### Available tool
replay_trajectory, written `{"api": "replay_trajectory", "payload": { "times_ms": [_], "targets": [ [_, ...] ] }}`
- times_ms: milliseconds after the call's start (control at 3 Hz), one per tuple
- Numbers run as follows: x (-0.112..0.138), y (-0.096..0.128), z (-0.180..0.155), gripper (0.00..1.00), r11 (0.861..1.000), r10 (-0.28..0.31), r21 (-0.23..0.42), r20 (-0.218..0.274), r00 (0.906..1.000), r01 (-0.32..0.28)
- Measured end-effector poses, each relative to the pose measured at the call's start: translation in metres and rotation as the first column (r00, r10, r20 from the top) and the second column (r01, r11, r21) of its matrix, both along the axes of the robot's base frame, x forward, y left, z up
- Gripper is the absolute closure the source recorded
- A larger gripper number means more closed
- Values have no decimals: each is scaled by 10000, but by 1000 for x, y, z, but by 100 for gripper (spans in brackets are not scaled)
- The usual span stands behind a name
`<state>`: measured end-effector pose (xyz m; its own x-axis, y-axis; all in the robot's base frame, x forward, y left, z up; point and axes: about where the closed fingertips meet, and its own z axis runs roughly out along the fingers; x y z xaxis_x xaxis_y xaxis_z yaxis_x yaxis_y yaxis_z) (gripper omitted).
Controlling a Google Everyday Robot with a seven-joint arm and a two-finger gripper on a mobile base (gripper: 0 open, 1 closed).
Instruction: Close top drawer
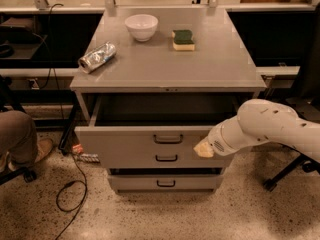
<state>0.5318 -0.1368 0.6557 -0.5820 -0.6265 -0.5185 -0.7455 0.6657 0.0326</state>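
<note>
The top drawer [125, 139] of the grey metal cabinet stands partly open, pulled out a short way from under the cabinet top [170, 64]. Its dark loop handle [168, 139] is at the centre of the front panel. Its inside shows as a dark strip with nothing visible in it. My gripper [204, 148], at the end of the white arm [265, 126] that comes in from the right, is against the right part of the drawer's front panel.
On the cabinet top lie a white bowl [141, 26], a green and yellow sponge [183, 39] and a crushed silver can [97, 57]. Two shallower drawers with handles [166, 158] [166, 183] sit below. A person's leg [17, 134], a floor cable [70, 194] and a chair base [285, 171] are nearby.
</note>
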Motion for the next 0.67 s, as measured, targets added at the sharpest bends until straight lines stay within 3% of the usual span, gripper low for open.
{"api": "replay_trajectory", "payload": {
  "times_ms": [667],
  "targets": [
    [15,-20,-6,100,9989,44,-475,257,9997,-32]
  ]
}}
